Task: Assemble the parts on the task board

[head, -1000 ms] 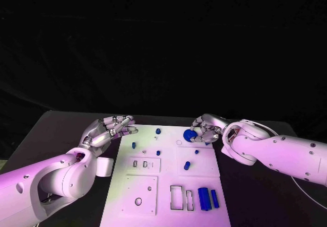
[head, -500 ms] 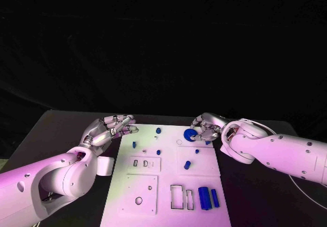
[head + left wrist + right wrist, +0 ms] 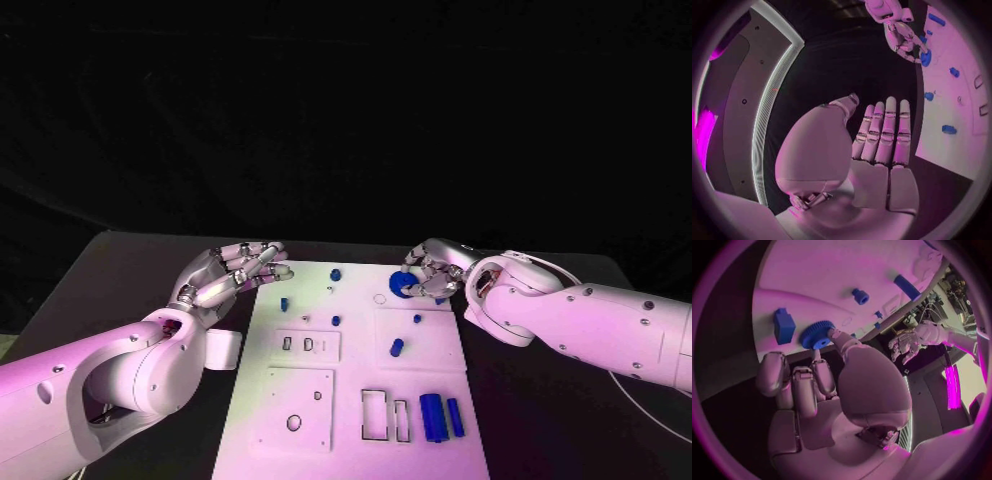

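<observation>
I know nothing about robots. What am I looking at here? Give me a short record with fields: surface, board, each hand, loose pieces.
surface: black table
board: white task board, lying flat between the two arms
right hand: right hand over the board's far end, holding a round blue gear in its fingertips
left hand: left hand at the board's far left edge, fingers apart, holding nothing
loose pieces: small blue parts on the board, among them two long blue bars side by side near its close end

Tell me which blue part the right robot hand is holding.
The round toothed gear, pinched in the right robot hand over the task board's far right corner. Every other blue part lies loose on the board.
</observation>
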